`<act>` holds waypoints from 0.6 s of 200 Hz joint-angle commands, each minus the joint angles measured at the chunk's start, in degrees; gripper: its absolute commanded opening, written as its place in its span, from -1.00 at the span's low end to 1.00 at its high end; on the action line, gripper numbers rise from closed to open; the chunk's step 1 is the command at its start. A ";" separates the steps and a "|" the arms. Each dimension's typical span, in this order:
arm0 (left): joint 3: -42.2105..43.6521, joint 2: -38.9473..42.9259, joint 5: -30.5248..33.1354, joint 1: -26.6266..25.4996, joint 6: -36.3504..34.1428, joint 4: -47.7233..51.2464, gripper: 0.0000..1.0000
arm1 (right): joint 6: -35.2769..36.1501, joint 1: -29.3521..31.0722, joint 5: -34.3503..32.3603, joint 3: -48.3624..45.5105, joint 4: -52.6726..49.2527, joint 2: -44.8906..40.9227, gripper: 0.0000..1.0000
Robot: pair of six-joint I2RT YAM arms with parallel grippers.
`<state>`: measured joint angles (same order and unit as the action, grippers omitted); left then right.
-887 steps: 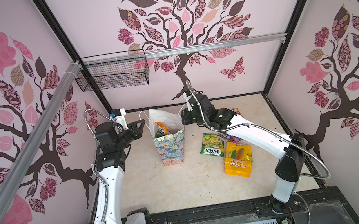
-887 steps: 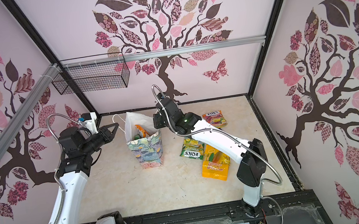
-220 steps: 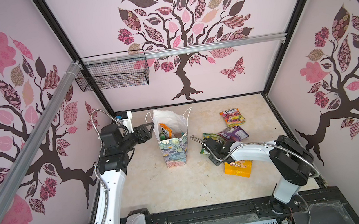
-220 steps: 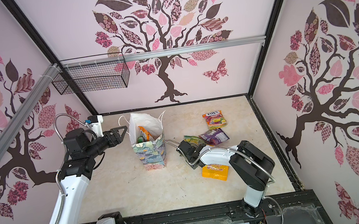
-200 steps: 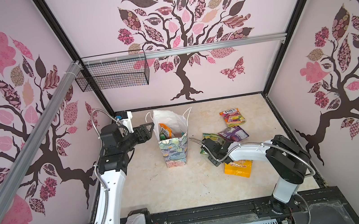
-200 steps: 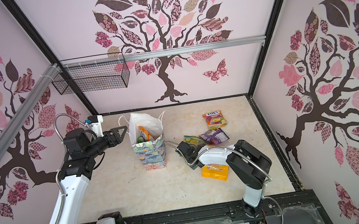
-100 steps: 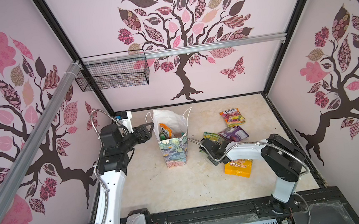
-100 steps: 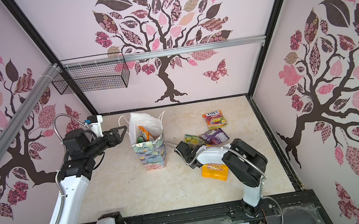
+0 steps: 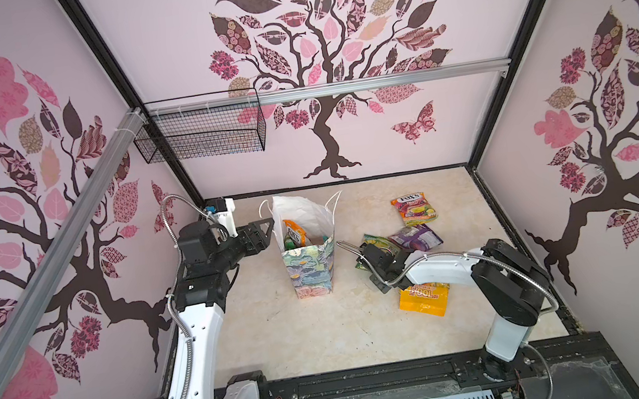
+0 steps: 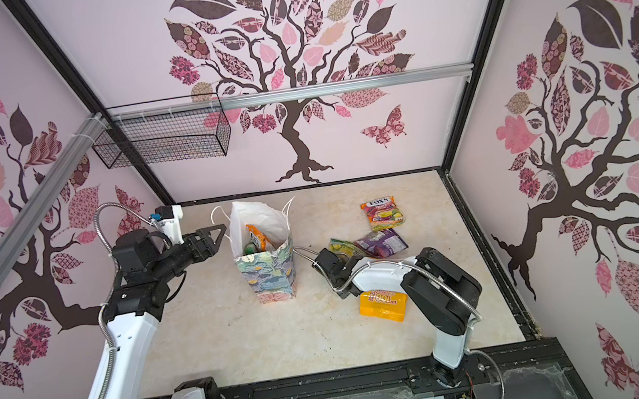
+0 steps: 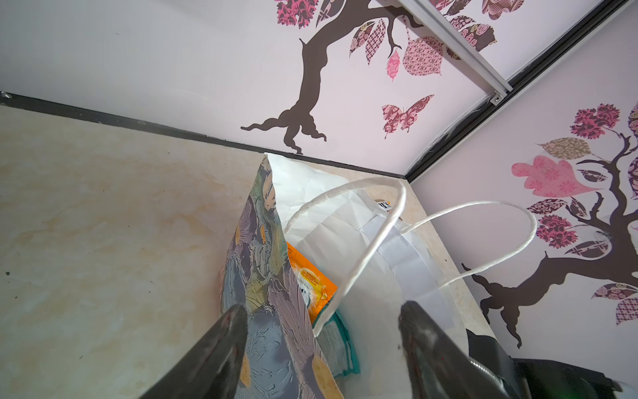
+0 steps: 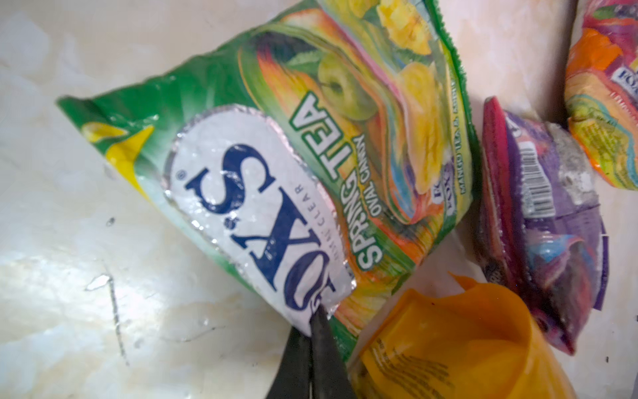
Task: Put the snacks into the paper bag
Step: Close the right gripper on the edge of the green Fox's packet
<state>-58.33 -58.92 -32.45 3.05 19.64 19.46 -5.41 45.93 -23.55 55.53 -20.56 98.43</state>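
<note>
In both top views the bag (image 9: pixel 310 271) stands mid-frame. Left wrist view: the left gripper (image 11: pixel 322 309), jaws apart, straddles its wall, probably to steady it. Right wrist view, lower centre: the right gripper (image 12: pixel 316 321) clamps a green packet (image 12: pixel 276 138) by its edge for lifting.

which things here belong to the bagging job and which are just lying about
Job: bag; green packet, pinched by the shut right gripper; purple packet; yellow packet; pink-orange packet at the back; orange packet inside the bag; open left gripper by the bag's rim.
Lying about: wire basket; rail.
</note>
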 commanded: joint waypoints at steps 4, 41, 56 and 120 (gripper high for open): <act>1.46 0.38 -0.42 -0.10 -0.61 -0.52 0.46 | -2.61 0.05 4.12 -1.26 -1.44 -5.46 -1.00; 1.54 0.62 -0.34 -0.08 -0.58 -0.57 0.46 | -4.64 0.05 7.42 -2.69 -1.33 -10.76 -1.00; 1.53 0.70 -0.29 -0.13 -0.65 -0.57 0.46 | -5.23 0.11 8.44 -2.88 -1.36 -12.76 -1.00; 1.72 1.09 -0.18 -0.12 -0.65 -0.58 0.46 | -7.34 -0.31 11.85 -2.53 -1.77 -18.29 -1.00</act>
<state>-58.26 -58.83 -32.42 3.05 19.64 19.46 -11.25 45.93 -13.52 52.80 -22.15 83.99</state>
